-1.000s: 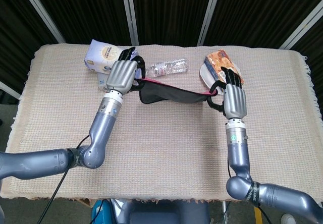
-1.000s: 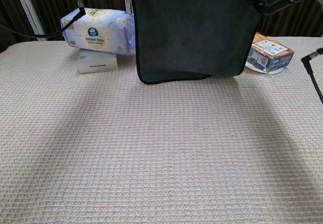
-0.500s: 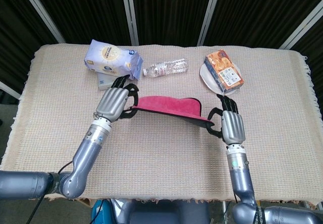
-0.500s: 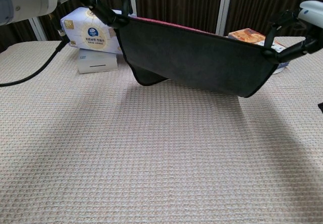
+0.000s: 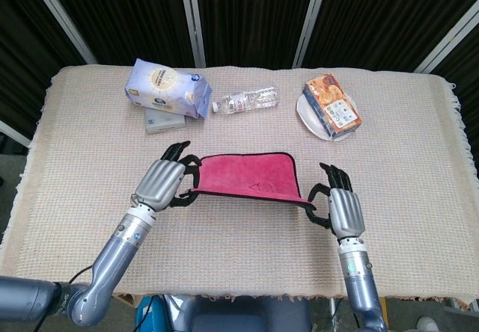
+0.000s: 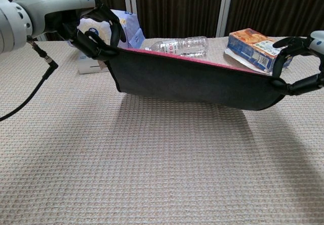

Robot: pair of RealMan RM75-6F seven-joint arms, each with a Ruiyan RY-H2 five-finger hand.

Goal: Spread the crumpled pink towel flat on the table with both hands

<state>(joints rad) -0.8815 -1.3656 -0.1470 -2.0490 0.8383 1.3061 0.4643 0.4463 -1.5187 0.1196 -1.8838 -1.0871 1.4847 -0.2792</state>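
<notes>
The pink towel (image 5: 251, 176) hangs stretched flat above the table, pink face up with a dark edging; in the chest view its dark underside (image 6: 192, 83) faces me. My left hand (image 5: 160, 183) pinches its left corner, and the same hand (image 6: 93, 30) shows at upper left in the chest view. My right hand (image 5: 342, 208) pinches the right corner, with its fingers (image 6: 298, 85) at the chest view's right edge. The towel tilts, its near edge higher than its far edge, and casts a shadow on the cloth below.
A woven beige tablecloth (image 5: 247, 250) covers the table. At the back stand a tissue pack (image 5: 163, 89) on a small white box (image 5: 166, 125), a lying clear water bottle (image 5: 245, 101), and an orange snack box (image 5: 333, 104) on a white plate (image 5: 305, 110).
Both hands have drawn the towel toward me and lower. It swung from hanging vertically to slanting down away from me, pink face up. The bottle and snack box behind it now show.
</notes>
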